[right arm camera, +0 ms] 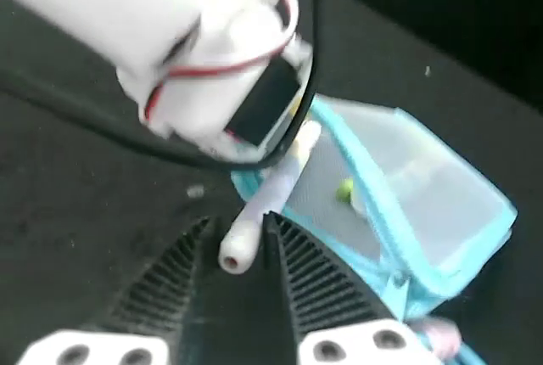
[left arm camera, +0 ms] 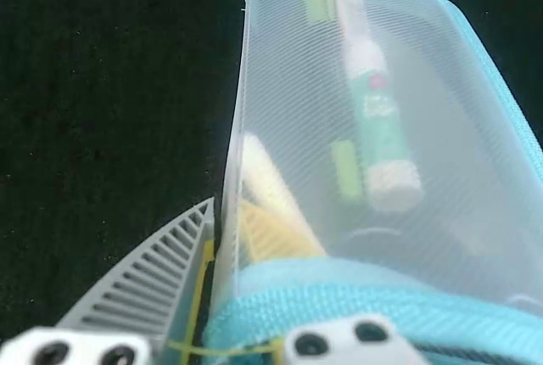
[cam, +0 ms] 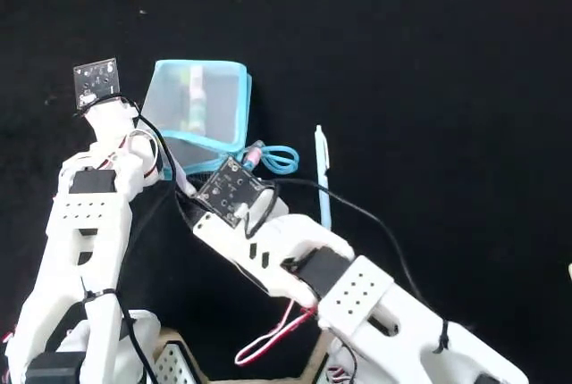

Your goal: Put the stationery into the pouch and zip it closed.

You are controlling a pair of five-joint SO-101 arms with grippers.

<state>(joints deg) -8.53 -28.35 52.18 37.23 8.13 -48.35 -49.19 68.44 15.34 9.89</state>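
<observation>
The translucent pouch [cam: 201,103] with turquoise trim lies at the back left of the black table, its open end facing the arms. Through the mesh [left arm camera: 382,85] I see a green and white glue stick [left arm camera: 373,119] and small green pieces. My left gripper [left arm camera: 225,221] is shut on the pouch's side wall by the zipper edge [left arm camera: 356,297]. My right gripper [right arm camera: 237,222] is shut on a white pen [right arm camera: 254,212], whose far end lies at the pouch's mouth [right arm camera: 339,178]. A light blue pen [cam: 322,179] lies on the table right of the pouch.
A blue cord loop [cam: 279,159] with a pink pull [cam: 253,155] trails from the pouch's near right corner. The two arms sit close together by the pouch mouth. Black table [cam: 447,89] stretches to the right and back. Red and black cables [cam: 268,335] hang near the front.
</observation>
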